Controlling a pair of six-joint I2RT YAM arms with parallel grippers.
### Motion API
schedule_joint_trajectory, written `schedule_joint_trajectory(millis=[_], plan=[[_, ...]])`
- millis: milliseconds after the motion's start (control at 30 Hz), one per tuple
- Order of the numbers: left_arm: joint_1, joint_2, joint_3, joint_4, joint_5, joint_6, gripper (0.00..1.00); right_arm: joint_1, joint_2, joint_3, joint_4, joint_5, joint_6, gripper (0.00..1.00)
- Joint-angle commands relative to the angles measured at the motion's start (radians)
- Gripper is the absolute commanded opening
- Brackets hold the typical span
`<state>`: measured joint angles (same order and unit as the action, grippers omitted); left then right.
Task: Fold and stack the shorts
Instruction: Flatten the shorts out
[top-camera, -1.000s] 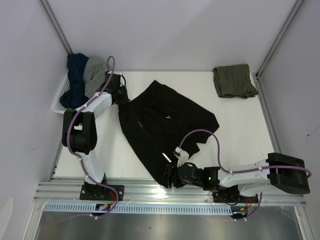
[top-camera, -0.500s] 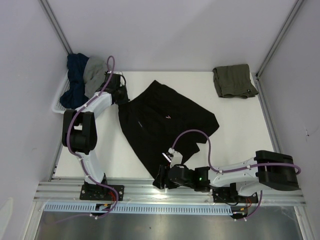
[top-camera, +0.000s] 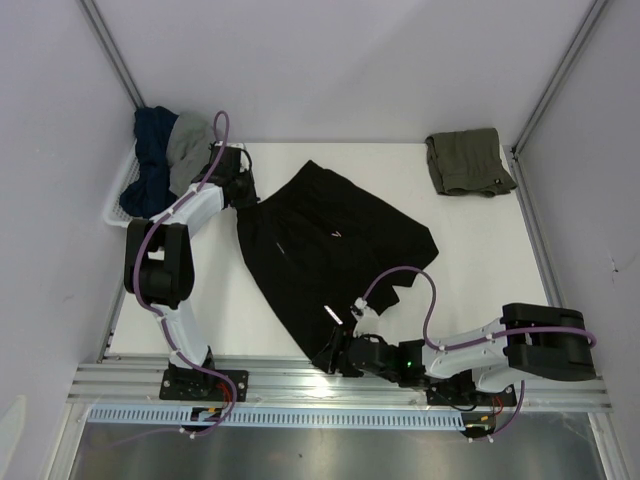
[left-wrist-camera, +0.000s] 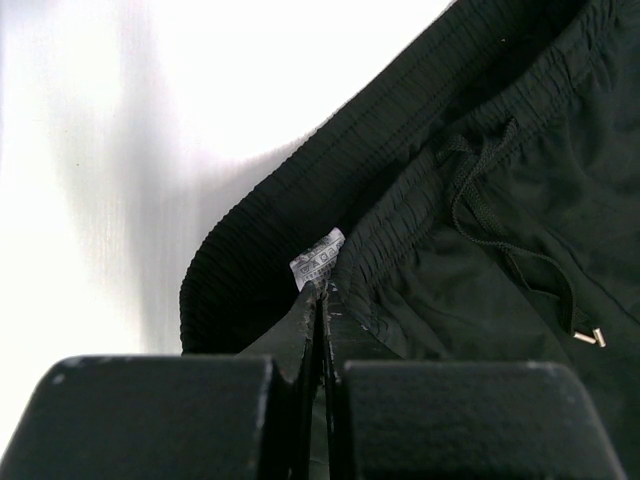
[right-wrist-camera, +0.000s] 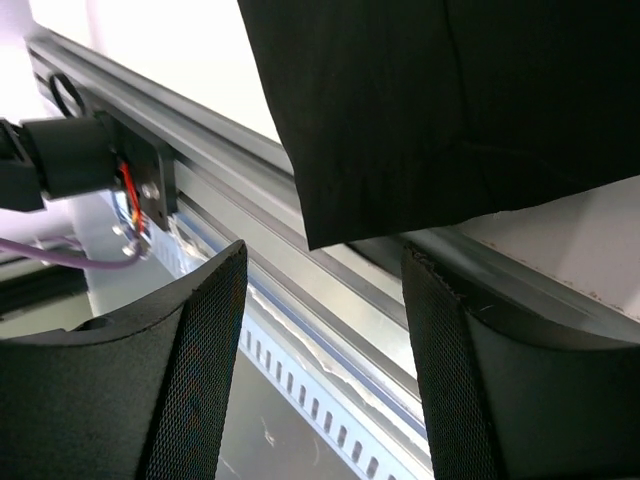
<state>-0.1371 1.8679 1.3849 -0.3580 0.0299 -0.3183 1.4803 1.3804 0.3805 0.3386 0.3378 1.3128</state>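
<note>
Waistband (left-wrist-camera: 262, 262) of black shorts (top-camera: 330, 250) sits pinched in left claw (left-wrist-camera: 322, 296).

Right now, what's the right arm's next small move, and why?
Probably ease the right gripper forward and close on the near corner of the black shorts: its jaws stand open just short of that corner, while the left gripper is shut on the waistband.
</note>
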Motion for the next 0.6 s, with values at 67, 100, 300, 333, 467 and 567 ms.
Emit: schedule_joint_trajectory(millis=[67,100,300,333,467,567], plan=[[0.014,-0.044,0.009,0.031,0.024,-0.021,0.0,0.017,-0.033,-0.025,0.155,0.138,0.039,0.64],[0.016,-0.049,0.008,0.03,0.025,-0.021,0.0,0.017,-0.035,-0.026,0.158,0.144,0.036,0.64],[0.021,-0.053,-0.001,0.037,0.044,-0.024,0.0,0.014,-0.035,-0.026,0.183,0.165,0.036,0.64],[0.021,-0.053,0.0,0.037,0.042,-0.024,0.0,0.012,-0.032,-0.025,0.185,0.164,0.036,0.64],[0.025,-0.052,-0.001,0.037,0.048,-0.024,0.0,0.005,-0.007,-0.022,0.201,0.155,0.043,0.64],[0.027,-0.053,-0.001,0.037,0.05,-0.024,0.0,0.002,0.008,-0.014,0.197,0.144,0.055,0.64]])
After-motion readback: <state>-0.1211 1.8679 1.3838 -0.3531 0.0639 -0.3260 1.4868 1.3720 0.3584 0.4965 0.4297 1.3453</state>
